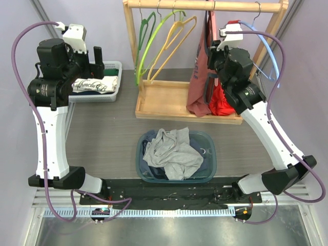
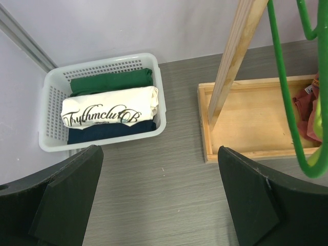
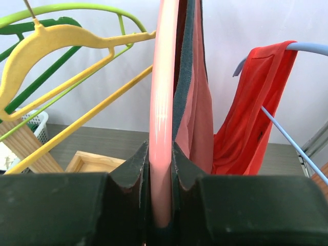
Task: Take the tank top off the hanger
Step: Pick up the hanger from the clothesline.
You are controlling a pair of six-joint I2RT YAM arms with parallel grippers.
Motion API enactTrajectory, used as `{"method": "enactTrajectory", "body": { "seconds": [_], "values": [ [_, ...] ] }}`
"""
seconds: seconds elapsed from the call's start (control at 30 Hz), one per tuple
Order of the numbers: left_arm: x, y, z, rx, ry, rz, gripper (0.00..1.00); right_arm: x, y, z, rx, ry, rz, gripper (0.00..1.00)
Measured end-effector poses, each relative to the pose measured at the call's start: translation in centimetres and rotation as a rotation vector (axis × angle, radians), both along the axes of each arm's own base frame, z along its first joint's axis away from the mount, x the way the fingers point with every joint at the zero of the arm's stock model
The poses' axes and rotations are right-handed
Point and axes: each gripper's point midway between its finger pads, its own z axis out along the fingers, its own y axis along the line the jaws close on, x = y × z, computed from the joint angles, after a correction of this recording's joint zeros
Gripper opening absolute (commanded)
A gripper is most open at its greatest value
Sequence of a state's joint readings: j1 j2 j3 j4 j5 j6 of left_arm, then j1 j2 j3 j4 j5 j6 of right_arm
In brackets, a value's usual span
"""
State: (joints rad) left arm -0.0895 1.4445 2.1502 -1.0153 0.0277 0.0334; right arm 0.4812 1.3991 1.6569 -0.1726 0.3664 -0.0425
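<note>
A dusty-pink tank top with dark trim hangs on a pink hanger from the wooden rail. In the right wrist view the tank top drapes just right of the hanger's arm. My right gripper is shut on that pink hanger arm; in the top view it is up at the rack beside the tank top. My left gripper is open and empty above the bare table, between the white basket and the rack base; in the top view it is at the far left.
A red garment hangs on a blue hanger right of the tank top. Empty yellow and green hangers hang to the left. The rack's wooden base tray, a white basket of folded shirts and a blue bin of clothes stand on the table.
</note>
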Motion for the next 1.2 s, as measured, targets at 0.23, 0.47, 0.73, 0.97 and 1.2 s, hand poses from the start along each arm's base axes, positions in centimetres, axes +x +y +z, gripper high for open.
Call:
{"method": "enactTrajectory", "body": {
  "seconds": [0.23,0.47,0.73,0.97,1.2],
  "values": [
    [0.0,0.0,0.0,0.0,0.001,0.0,1.0,-2.2,0.5,-0.9,0.022,0.032,0.085,0.01],
    [0.0,0.0,0.0,-0.001,0.001,-0.001,1.0,-5.9,0.9,-1.2,0.045,0.096,0.188,0.01],
    [0.2,-0.2,-0.2,-0.006,0.009,-0.009,1.0,-10.7,0.5,-0.7,0.066,0.142,0.289,0.01],
    [0.1,-0.5,-0.4,-0.014,0.023,-0.021,1.0,-16.9,0.3,3.5,0.085,0.047,0.445,0.01],
    [-0.1,-0.8,-0.3,-0.028,0.028,-0.033,1.0,-22.8,0.5,9.4,0.098,-0.139,0.625,0.01]
  ]
}}
